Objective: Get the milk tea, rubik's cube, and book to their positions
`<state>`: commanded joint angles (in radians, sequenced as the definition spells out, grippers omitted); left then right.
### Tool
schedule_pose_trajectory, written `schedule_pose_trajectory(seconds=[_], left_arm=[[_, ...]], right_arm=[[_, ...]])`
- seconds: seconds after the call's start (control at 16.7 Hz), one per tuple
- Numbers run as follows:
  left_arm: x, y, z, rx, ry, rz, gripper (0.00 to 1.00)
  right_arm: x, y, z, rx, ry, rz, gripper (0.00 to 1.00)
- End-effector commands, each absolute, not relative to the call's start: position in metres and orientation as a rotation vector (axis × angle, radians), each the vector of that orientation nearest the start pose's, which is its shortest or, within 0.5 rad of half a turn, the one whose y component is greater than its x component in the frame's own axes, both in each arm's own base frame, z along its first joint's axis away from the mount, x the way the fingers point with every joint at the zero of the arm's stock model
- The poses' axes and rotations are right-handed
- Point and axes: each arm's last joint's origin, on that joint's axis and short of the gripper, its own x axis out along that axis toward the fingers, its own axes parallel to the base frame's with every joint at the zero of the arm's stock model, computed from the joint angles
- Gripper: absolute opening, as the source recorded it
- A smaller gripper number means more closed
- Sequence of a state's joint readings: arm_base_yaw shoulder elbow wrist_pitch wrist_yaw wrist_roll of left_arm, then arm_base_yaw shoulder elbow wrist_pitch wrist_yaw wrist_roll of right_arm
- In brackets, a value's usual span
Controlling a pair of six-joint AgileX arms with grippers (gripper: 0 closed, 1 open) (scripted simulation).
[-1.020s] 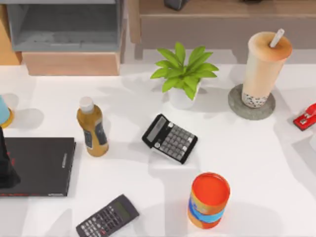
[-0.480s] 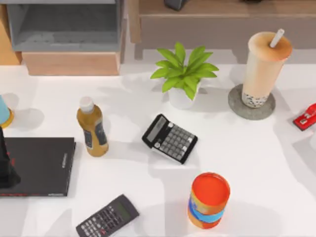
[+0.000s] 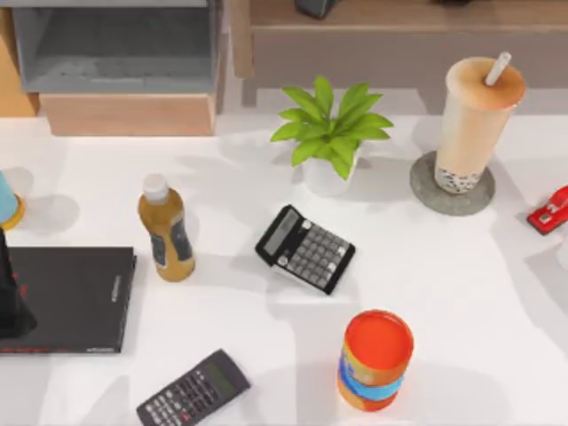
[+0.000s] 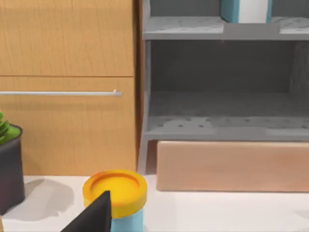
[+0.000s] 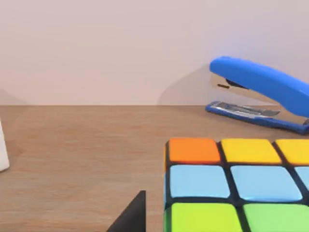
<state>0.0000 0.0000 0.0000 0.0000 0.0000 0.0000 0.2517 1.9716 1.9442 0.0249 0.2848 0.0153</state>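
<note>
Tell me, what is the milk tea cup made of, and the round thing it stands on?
The milk tea cup looks like clear plastic: you can see the beige drink and the dark pearls through its wall. The straw looks like white plastic too. The round coaster under it looks like grey stone or concrete, dull and speckled, though it could be painted.

The multicoloured rubik's cube [image 5: 236, 186] in the right wrist view is cut off by the frame edges. The teal-blue book with white page edges [image 4: 245, 10] on the grey shelf is cropped to its base. The flat black book [image 3: 67, 299] runs past the top view's left edge, partly covered by a dark arm part [image 3: 11, 293]. The red object [image 3: 550, 211] at the right edge is cropped but recognisable as a stapler.
</note>
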Motion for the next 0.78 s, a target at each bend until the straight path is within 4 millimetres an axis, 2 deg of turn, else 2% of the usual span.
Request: schedule_pose_trajectory(seconds=[0.6,0.78], left_arm=[[0.106,-0.001,0.160,0.000,0.000,0.000,1.00],[0.106,-0.001,0.160,0.000,0.000,0.000,1.00]], right_arm=[[0.458,0.118,0.396,0.000,-0.001,-0.007,1.00],[0.444,0.118,0.398,0.001,-0.004,-0.004,1.00]])
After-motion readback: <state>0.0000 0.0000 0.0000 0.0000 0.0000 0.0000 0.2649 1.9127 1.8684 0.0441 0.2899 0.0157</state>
